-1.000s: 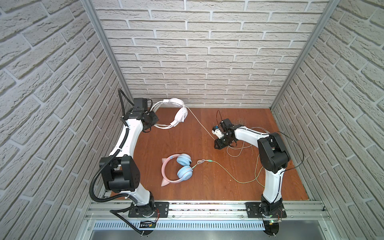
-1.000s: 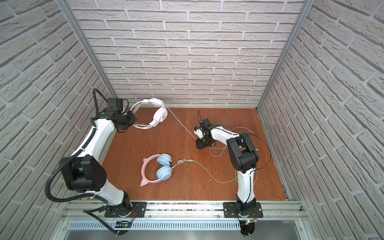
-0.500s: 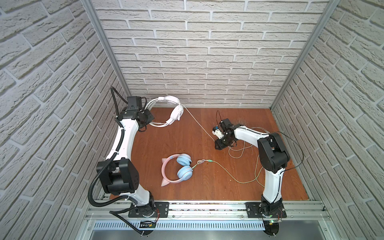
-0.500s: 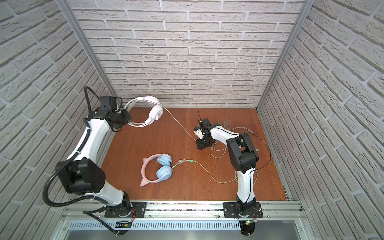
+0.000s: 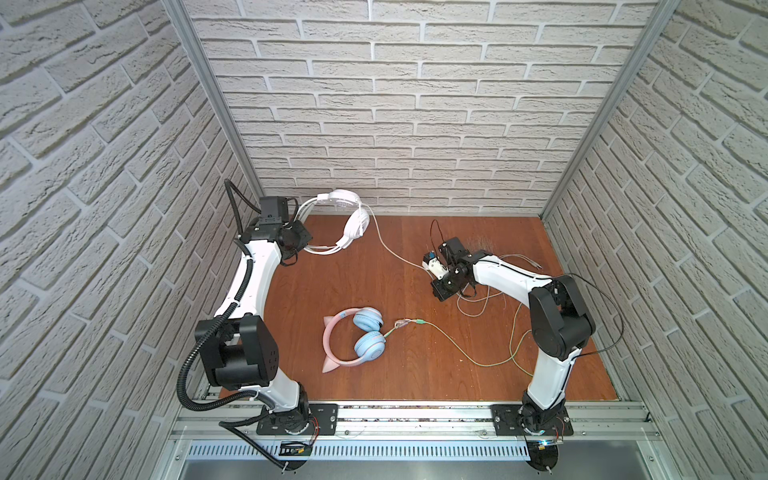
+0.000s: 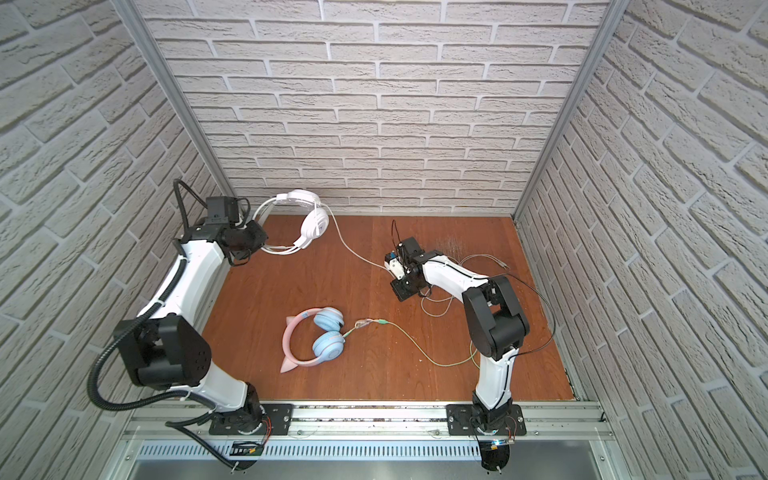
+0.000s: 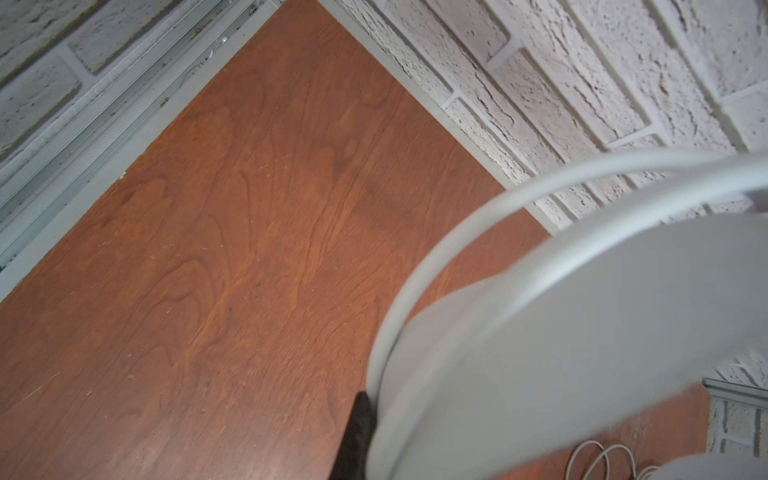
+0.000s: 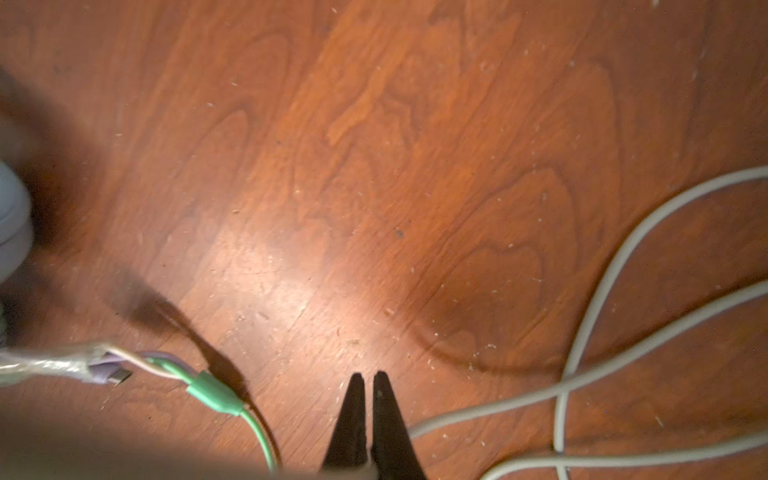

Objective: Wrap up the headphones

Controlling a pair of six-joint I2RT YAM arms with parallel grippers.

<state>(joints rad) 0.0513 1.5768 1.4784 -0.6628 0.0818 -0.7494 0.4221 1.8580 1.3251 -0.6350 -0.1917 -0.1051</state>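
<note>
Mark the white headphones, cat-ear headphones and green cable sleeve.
white headphones (image 5: 358, 221): in a top view, earcup.
cat-ear headphones (image 5: 370, 348): in a top view, blue earcup.
green cable sleeve (image 8: 214, 398): right wrist view, mid-sleeve.

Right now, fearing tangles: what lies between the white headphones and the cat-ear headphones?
Nothing: bare table between white headphones and cat-ear headphones, seen in both top views.

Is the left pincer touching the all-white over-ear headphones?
Touching. In both top views the left pincer grips the band of the all-white over-ear headphones; the left wrist view shows its black finger against that band.
</note>
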